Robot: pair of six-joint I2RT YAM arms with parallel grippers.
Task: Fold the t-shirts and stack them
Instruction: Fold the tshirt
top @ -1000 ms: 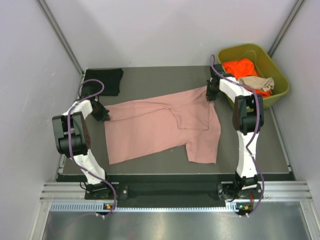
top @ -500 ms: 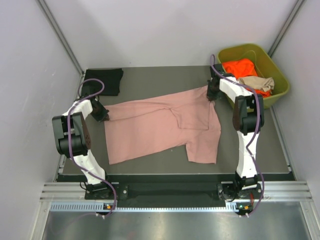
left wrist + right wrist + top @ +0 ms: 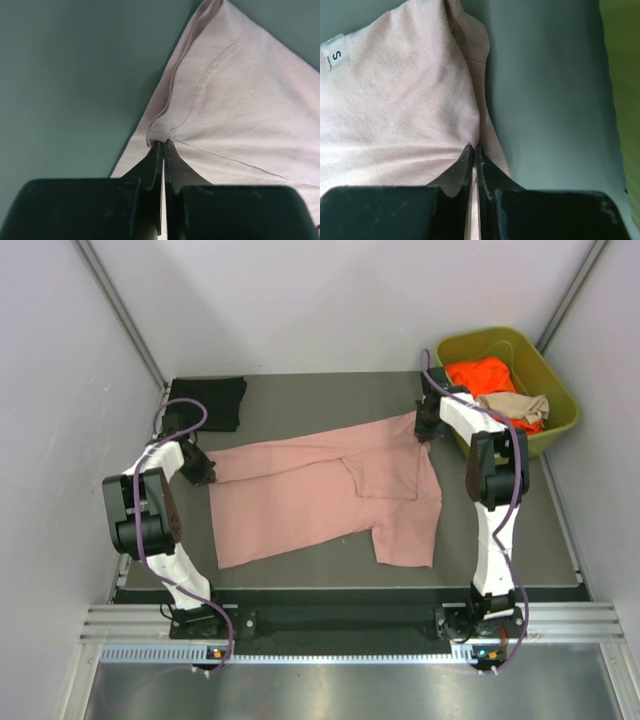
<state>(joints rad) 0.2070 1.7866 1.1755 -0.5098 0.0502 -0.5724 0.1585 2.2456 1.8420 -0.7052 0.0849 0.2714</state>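
Pinching the left edge of the pink t-shirt (image 3: 240, 115), our left gripper (image 3: 163, 145) has its dark jaws pressed together on a small pucker of cloth, with a stitched seam line running away from the bite. We keep that arm folded, elbow drawn back toward the near left and forearm low over the table (image 3: 320, 400). Our right gripper (image 3: 474, 149) is likewise clamped tight on the shirt's ribbed edge, close to a white size tag (image 3: 337, 52) marked S. That arm is stretched long from its base, its wrist turned inward at the shirt's far right corner.

We see the pink shirt lying spread across the middle of the matte grey table, soft and finely knit, with shallow creases and one sleeve folded over its body. A black t-shirt (image 3: 207, 402) sits folded flat at the far left corner. Beyond the right edge, a glossy olive-green bin (image 3: 560, 410) holds a crumpled orange shirt (image 3: 480, 375) and a tan shirt (image 3: 515, 405).
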